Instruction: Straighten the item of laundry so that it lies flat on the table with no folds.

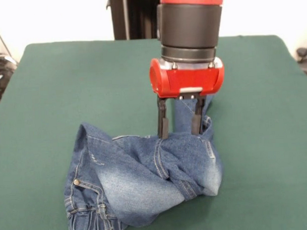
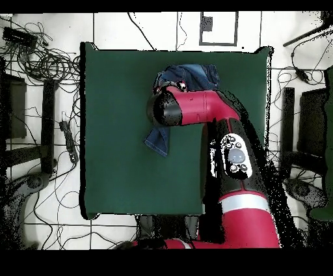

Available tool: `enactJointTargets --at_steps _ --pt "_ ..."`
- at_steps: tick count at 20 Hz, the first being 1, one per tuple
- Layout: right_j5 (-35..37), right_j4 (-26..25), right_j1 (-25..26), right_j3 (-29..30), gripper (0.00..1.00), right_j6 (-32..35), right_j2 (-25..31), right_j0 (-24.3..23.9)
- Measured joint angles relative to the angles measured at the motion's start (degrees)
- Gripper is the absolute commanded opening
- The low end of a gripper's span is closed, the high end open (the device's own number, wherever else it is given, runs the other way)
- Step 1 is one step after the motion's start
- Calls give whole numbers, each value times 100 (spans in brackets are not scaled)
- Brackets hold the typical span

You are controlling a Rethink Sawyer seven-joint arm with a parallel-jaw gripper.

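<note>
The jeans (image 1: 140, 181) are seen crumpled on the green surface (image 1: 51, 88), bunched toward its near edge in the front view, with the gathered waistband at the lower left and a brass button (image 1: 76, 182) shown just above it. The denim is folded over itself in several thick rolls, and a heavy fold is turned under at the right side of the heap. One leg is laid out behind the heap, running away toward the far side of the surface past the hand (image 1: 181, 125). The hand is held upright directly over the rear of the heap, its two dark fingers (image 1: 163, 122) pointed straight down and set a moderate gap apart, with the leg's cloth seen between them. The fingertips are brought down to the top of the bunched denim; whether any cloth is actually pinched cannot be told. In the overhead view the jeans (image 2: 192, 75) are found near the edge of the surface (image 2: 117, 130) farthest from the robot's base, with the leg trailing back toward the middle, and much of the garment is covered by the red arm (image 2: 195, 107).
</note>
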Motion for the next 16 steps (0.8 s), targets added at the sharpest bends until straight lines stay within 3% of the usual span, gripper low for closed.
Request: enactJointTargets --at_steps 12,13,16 --pt "-259 -18 110 0 100 0 -152 50" --pt "-327 -17 123 -1 0 0 -191 58" --pt "-366 -18 135 0 0 0 -223 69"
